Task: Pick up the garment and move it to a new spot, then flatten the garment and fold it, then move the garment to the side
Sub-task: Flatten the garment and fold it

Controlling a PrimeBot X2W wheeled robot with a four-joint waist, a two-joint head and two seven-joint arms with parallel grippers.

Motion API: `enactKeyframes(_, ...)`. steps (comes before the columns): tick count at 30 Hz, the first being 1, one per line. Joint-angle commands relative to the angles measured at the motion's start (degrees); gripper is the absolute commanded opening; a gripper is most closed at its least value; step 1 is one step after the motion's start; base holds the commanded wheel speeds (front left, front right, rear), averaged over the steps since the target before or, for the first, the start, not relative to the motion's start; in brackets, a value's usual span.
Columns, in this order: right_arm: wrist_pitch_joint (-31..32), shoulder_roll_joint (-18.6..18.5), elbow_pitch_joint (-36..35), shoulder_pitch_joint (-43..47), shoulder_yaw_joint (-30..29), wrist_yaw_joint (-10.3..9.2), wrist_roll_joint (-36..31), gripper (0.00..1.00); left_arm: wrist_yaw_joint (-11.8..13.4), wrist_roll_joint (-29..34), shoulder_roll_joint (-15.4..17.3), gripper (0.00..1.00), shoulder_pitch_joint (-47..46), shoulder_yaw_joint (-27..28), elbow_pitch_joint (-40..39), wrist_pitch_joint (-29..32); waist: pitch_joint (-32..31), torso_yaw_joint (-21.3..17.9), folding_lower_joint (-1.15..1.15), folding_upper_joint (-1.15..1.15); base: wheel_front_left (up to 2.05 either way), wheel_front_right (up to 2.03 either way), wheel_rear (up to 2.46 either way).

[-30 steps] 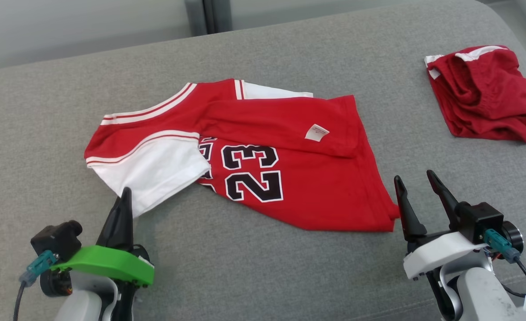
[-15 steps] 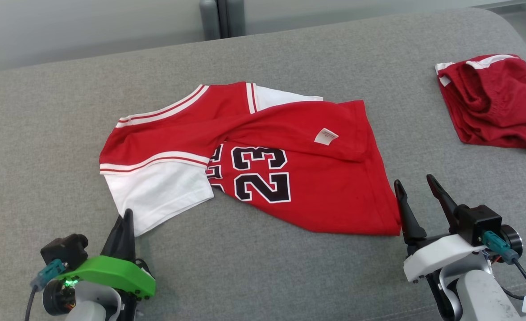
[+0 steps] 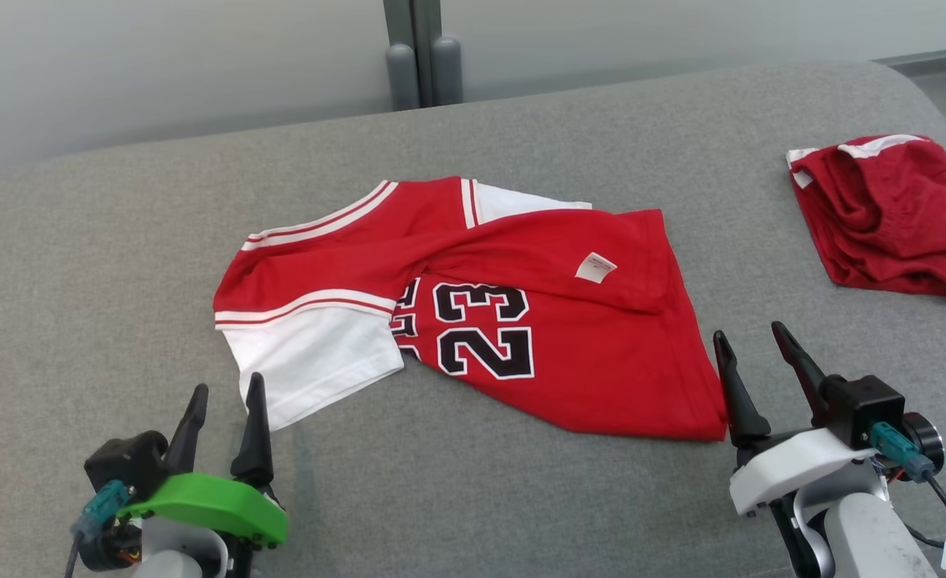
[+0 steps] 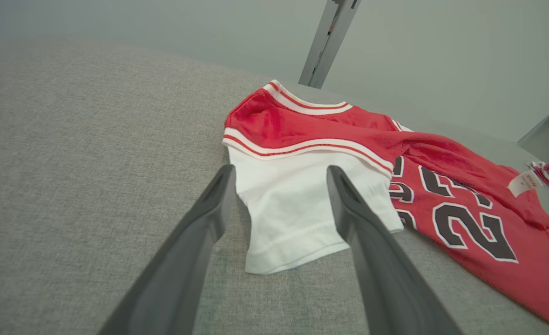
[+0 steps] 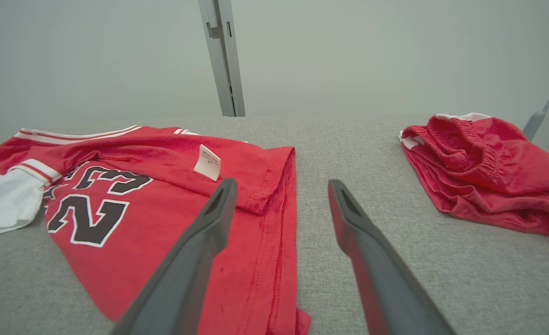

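**Both grippers open, shirt lying half-turned between them**

The grey cushion point(image 3: 521, 498) carries everything; the red shirt point(image 3: 601, 369) with the number 23 lies near its middle, not flat, its far side lapped over the front so that the inside shows; a pair of red shorts point(image 3: 890, 217) sits bunched at the right, well apart from the shirt. The left gripper point(image 3: 228, 385) hovers just short of the white sleeve point(image 4: 293, 218), its fingers spread wide and holding nothing; the right gripper point(image 3: 748, 331) stands just beside the shirt's lower right corner, equally wide and equally empty. A small white label point(image 3: 595, 267) marks the turned-over flap.

The shirt looks ready to be picked up, and the risks lie in the grasp; a pinch on the sleeve alone would likely drag the body into a bunch; at the right corner the doubled hem could give the fingers one layer only, so the lap stays in when the cloth is spread; a new spot chosen too far right could land the shirt on the shorts.
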Motion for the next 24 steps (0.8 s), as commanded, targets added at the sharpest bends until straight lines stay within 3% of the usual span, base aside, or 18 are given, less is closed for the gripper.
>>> enactKeyframes(1,-0.26,-0.2,0.28,1.22,0.0,-0.09,-0.1,1.0,-0.11,1.15,-0.44,1.0,1.32,0.17,-0.67,-0.35,-2.04,0.77,0.0,0.0,0.0,0.0,0.0)
enactKeyframes(9,-0.26,-0.21,0.6,3.35,-0.03,-0.09,0.11,1.0,-0.33,4.53,-4.46,1.0,7.19,2.86,-6.59,-0.38,-6.44,1.39,0.0,0.0,0.0,0.0,0.0)
enactKeyframes(24,-0.26,-0.21,1.66,5.29,1.86,-0.09,2.13,1.0,-1.4,7.26,-7.25,1.0,11.52,6.62,-7.83,-0.39,-7.3,1.71,0.0,0.0,0.0,0.0,0.0)
